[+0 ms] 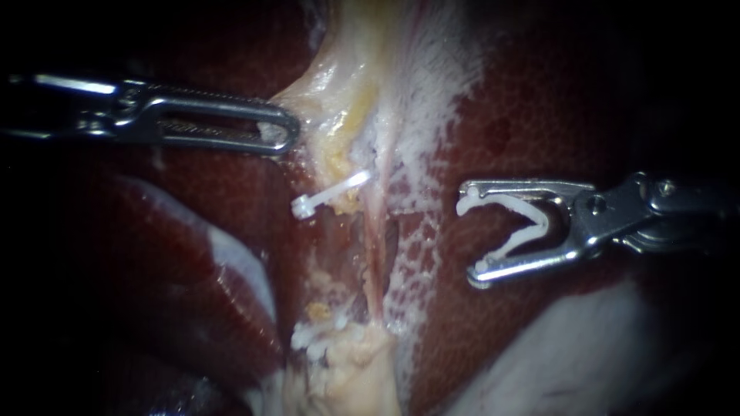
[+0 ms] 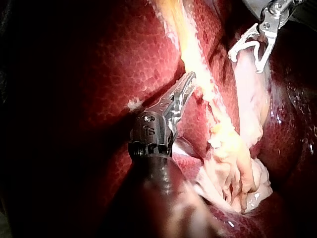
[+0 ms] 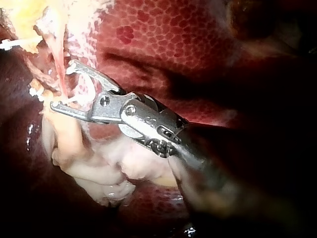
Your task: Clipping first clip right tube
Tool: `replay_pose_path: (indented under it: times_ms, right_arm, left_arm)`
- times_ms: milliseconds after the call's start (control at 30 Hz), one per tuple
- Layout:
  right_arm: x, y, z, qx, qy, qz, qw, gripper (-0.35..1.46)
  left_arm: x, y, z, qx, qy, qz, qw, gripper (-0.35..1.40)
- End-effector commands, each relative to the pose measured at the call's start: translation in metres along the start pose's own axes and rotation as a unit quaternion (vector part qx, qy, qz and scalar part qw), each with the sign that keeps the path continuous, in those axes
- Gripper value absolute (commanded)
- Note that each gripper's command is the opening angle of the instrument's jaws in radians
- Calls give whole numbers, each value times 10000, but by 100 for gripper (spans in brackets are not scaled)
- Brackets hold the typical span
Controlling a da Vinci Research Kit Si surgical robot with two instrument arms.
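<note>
At 9 o'clock from the right tool, whose jaws hold an open clip, the right tube runs 12-to-6.

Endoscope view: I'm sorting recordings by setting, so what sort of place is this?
Probably a surgical site on exposed tissue: dark red liver, a placed clip lying across the tissue, the left instrument gripping pale tissue, and the right instrument with jaws holding an open clip.

Surgical bench setting, exposed liver, pale dissected tissue, dark surround
</note>
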Motion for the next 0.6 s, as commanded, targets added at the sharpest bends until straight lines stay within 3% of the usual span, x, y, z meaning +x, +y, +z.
replay_pose_path:
  times_ms: [33,267,433,600]
  right_arm:
    - [0,0,0,0,0,-1,10000,60]
    - [-10,-3,6,-18,-3,85,10000,60]
    - [-33,-9,21,-62,-10,243,9997,60]
    - [-60,-13,42,25,-36,419,9991,60]
  left_arm:
    - [0,0,0,-1,0,0,10000,-35]
    - [0,0,-1,1,1,0,10000,-35]
    - [-3,1,-7,25,8,-8,10000,-35]
    - [-22,6,-28,28,15,-65,10000,-35]
